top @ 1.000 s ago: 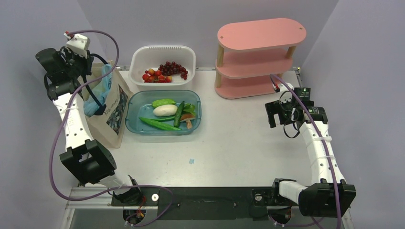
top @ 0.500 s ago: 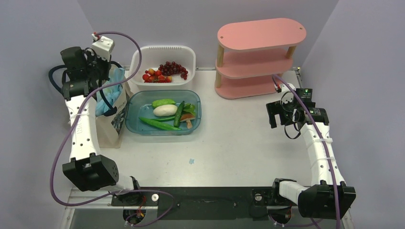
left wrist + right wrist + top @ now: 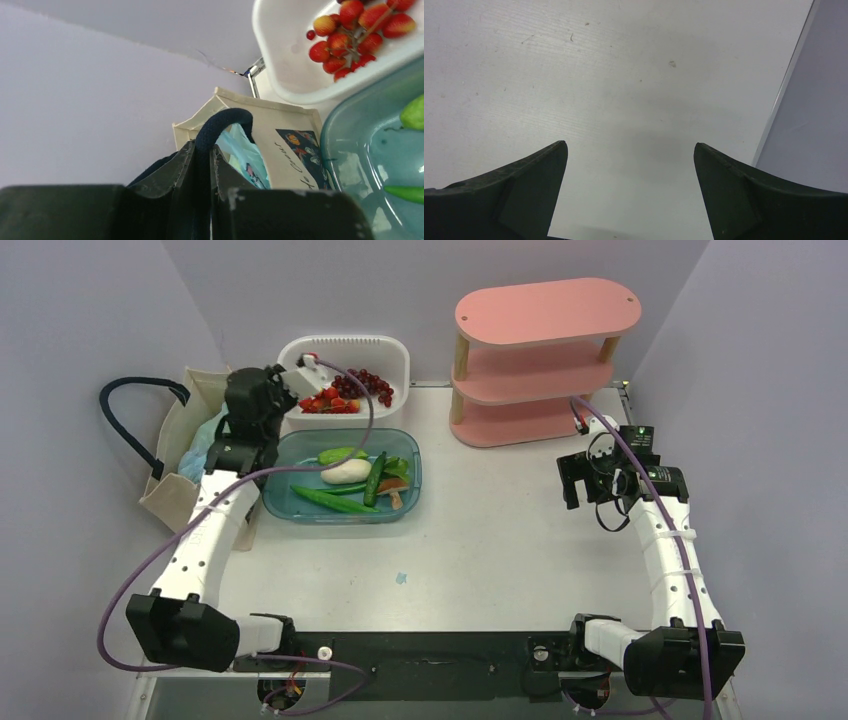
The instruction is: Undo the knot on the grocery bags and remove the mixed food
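The beige canvas tote (image 3: 175, 485) stands at the table's left edge, one navy handle loop (image 3: 128, 405) sticking out to the left. The light blue plastic bag (image 3: 203, 440) sits inside it and also shows in the left wrist view (image 3: 241, 150). My left gripper (image 3: 238, 425) is over the tote's right side. In the left wrist view the gripper (image 3: 202, 147) is shut on the tote's other navy handle (image 3: 222, 122). The knot and the mixed food are hidden. My right gripper (image 3: 575, 480) hangs open and empty over bare table (image 3: 630, 150).
A clear teal tub (image 3: 410, 480) with green vegetables and a white oval vegetable lies right of the tote. A white slotted basket (image 3: 345, 348) with grapes and red fruit stands behind it. A pink three-tier shelf (image 3: 545, 315) stands at the back right.
My left gripper swung from the far left to the right, toward the tub, still pinching the navy handle. The tote's mouth has spread and one handle loop now hangs left. The right arm stayed still.
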Tool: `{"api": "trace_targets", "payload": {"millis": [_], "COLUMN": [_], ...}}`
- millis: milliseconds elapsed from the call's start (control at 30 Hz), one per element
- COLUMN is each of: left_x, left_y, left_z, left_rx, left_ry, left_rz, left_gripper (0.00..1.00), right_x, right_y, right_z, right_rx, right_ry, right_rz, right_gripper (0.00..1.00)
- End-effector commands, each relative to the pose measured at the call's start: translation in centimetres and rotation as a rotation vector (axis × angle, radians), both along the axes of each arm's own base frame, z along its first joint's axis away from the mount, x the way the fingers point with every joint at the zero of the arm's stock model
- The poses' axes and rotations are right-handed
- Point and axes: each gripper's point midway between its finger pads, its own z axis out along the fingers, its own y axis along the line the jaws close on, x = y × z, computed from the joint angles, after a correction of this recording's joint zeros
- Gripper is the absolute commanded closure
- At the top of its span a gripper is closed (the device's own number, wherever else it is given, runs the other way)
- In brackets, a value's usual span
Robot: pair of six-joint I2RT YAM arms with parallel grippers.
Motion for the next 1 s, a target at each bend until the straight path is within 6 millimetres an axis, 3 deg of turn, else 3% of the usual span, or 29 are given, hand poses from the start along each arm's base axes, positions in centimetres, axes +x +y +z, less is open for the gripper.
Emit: {"api": "trace_targets", "payload": {"millis": [0, 100, 200, 267, 300, 333, 367, 400, 433, 467, 500, 533, 600, 633, 667, 700, 733, 800, 967], "left_x": [-1.1, -1.2, -1.7, -3.5, -4.1, -5.3, -6.0, -7.6, -8.3, -9.9, -10.5, -11.7, -12.1, -11.7, -11.9, -10.9, -11.0, -8.8, -3.8], "left_y": [-1.5, -1.9, -3.1, -4.1, -4.6, -5.6, -6.2, -7.5, -8.3, -9.9, -10.8, -12.2, -13.8, -13.7, -14.2, -13.2, -13.4, -10.8, -1.7], "left_z": [1.3, -1.6, -4.0, -6.8, -6.8, -8.4, -8.0, -9.4, -8.3, -9.1, -7.5, -7.2, -2.8, -2.2, 0.4, 0.9, 3.1, 4.2, 0.9], "left_rx": [0.31, 0.395, 0.381, 0.358, 0.327, 0.302, 0.258, 0.215, 0.161, 0.1, 0.039, -0.036, -0.197, -0.286, -0.346, -0.447, -0.543, -0.659, -0.713], "left_ry": [-0.041, 0.059, 0.162, 0.307, 0.327, 0.406, 0.419, 0.501, 0.494, 0.557, 0.538, 0.565, 0.494, 0.501, 0.454, 0.455, 0.416, 0.365, 0.301], "left_rz": [0.028, 0.024, -0.065, -0.158, -0.185, -0.26, -0.288, -0.374, -0.402, -0.49, -0.515, -0.578, -0.598, -0.566, -0.603, -0.54, -0.559, -0.447, -0.073], "left_gripper": [1.0, 0.97, 0.81, 0.69, 0.63, 0.61, 0.58, 0.57, 0.55, 0.54, 0.53, 0.52, 0.51, 0.5, 0.5, 0.49, 0.49, 0.48, 0.49], "right_x": [0.6, 0.7, 0.7, 0.6, 0.6, 0.6, 0.6, 0.6, 0.6, 0.6, 0.6, 0.6, 0.7, 0.8, 0.7, 0.7, 0.7, 0.7, 0.6], "right_y": [0.1, 0.1, 0.1, 0.1, 0.1, 0.0, 0.1, 0.1, 0.1, 0.1, 0.1, 0.1, 0.1, 0.1, 0.2, 0.2, 0.2, 0.1, 0.2], "right_z": [0.7, 0.8, 0.8, 0.7, 0.7, 0.6, 0.6, 0.6, 0.5, 0.5, 0.5, 0.5, 0.6, 0.5, 0.5, 0.5, 0.6, 0.5, 0.6], "right_rx": [0.015, 0.013, 0.01, 0.009, 0.008, 0.008, 0.009, 0.009, 0.01, 0.01, 0.011, 0.011, 0.013, 0.013, 0.014, 0.015, 0.014, 0.015, 0.014], "right_ry": [-0.04, -0.043, -0.042, -0.041, -0.041, -0.042, -0.042, -0.043, -0.041, -0.041, -0.042, -0.043, -0.045, -0.044, -0.044, -0.044, -0.045, -0.043, -0.047], "right_rz": [-0.003, -0.001, -0.002, 0.0, 0.001, -0.001, 0.0, 0.001, 0.0, -0.001, 0.0, 0.0, 0.0, 0.0, 0.001, 0.001, 0.002, 0.0, 0.001], "right_gripper": [0.07, 0.07, 0.07, 0.07, 0.07, 0.07, 0.07, 0.07, 0.07, 0.07, 0.07, 0.07, 0.07, 0.07, 0.07, 0.07, 0.07, 0.07, 0.07]}}
